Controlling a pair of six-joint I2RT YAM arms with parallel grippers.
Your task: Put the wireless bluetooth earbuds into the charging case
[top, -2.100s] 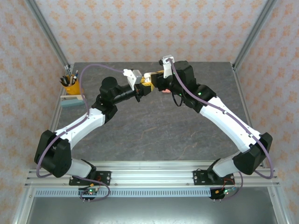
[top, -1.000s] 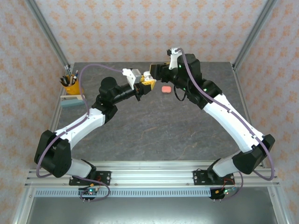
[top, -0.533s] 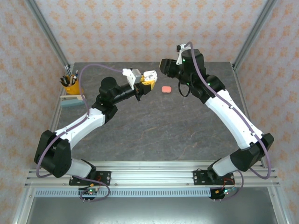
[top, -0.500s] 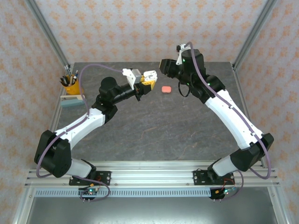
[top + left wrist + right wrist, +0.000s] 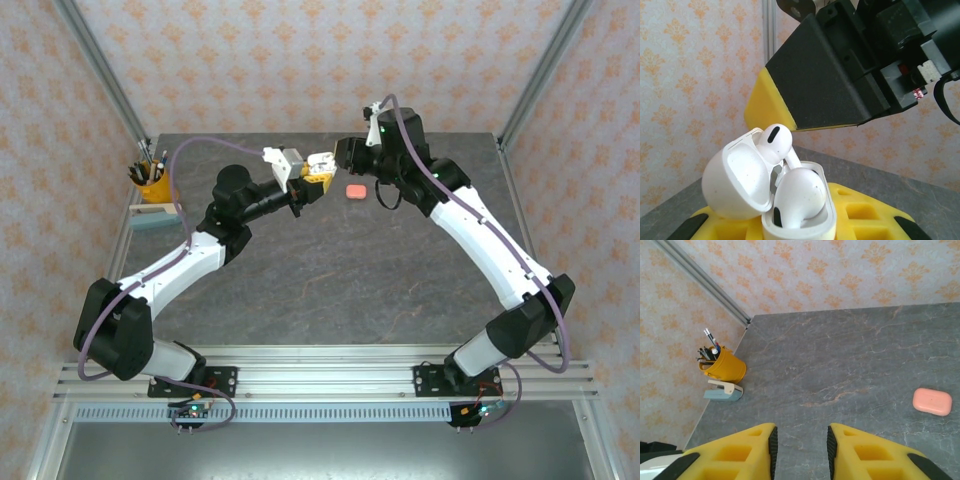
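Left wrist: open white case (image 5: 738,186) holds two white earbuds (image 5: 801,194).

2 white earbuds (image 5: 799,192) sit in the open white case (image 5: 737,182)

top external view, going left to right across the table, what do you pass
yellow pen cup → left gripper gripping the open white charging case → closed pink case

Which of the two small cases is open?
The white case, held in the left claw, with its lid raised; the pink case lies closed on the table.
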